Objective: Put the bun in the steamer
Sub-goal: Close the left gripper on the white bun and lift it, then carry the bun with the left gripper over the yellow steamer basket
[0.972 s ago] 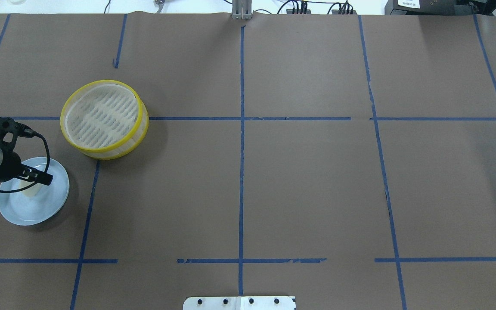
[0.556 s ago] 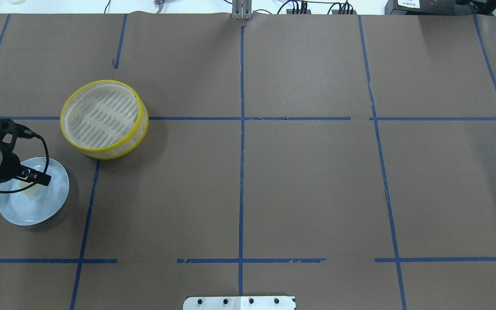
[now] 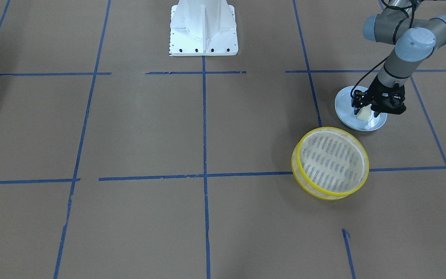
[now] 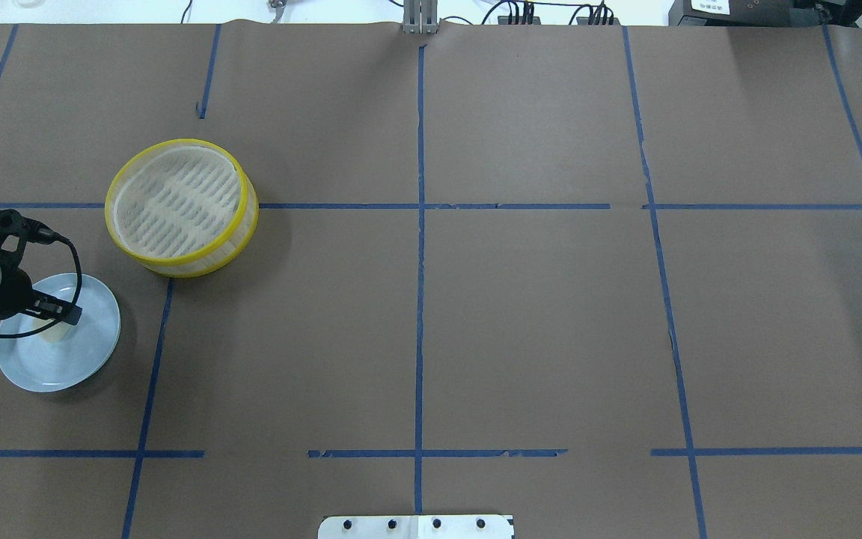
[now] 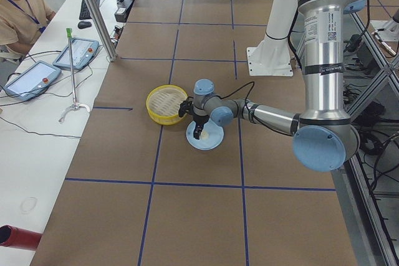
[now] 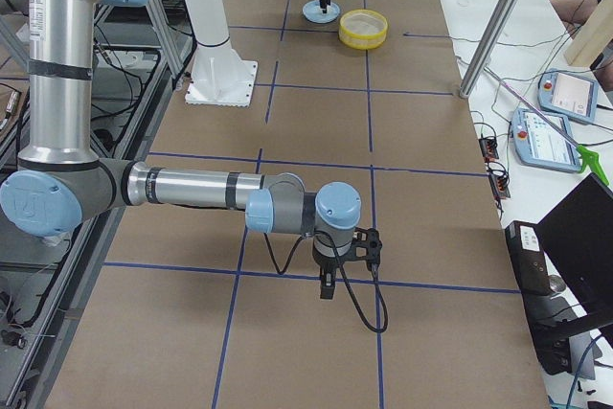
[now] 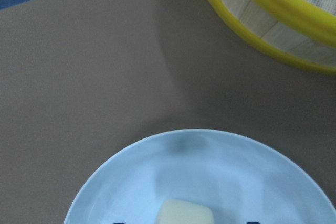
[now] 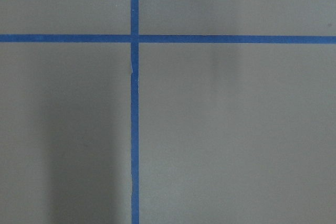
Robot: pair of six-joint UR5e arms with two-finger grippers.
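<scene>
Left gripper [image 3: 366,113] is low over the pale blue plate [image 7: 121,187], pointing straight down at the desk [image 4: 536,314]. Its jaws are set wide, one on each side of the bun [image 7: 185,212]. The wrist view shows a strip of plate between each jaw and the bun, so the gripper is not closed on it. The bun, a cream-white lump, sits on the plate directly beneath the gripper, roughly mid-plate. The steamer [image 4: 176,202] stands upright on the desk near the gripper, beyond it on the side away from the robot's base and a little toward the desk's middle. It is apart from the plate, with brown paper showing between the two. Right gripper [image 6: 327,284] is well apart from the left one and hangs pointing down above a crossing of blue tape lines [image 8: 134,129]. Only the side camera shows it, and its own wrist view gives just tape and paper, so whether it is wide or narrow cannot be told.
</scene>
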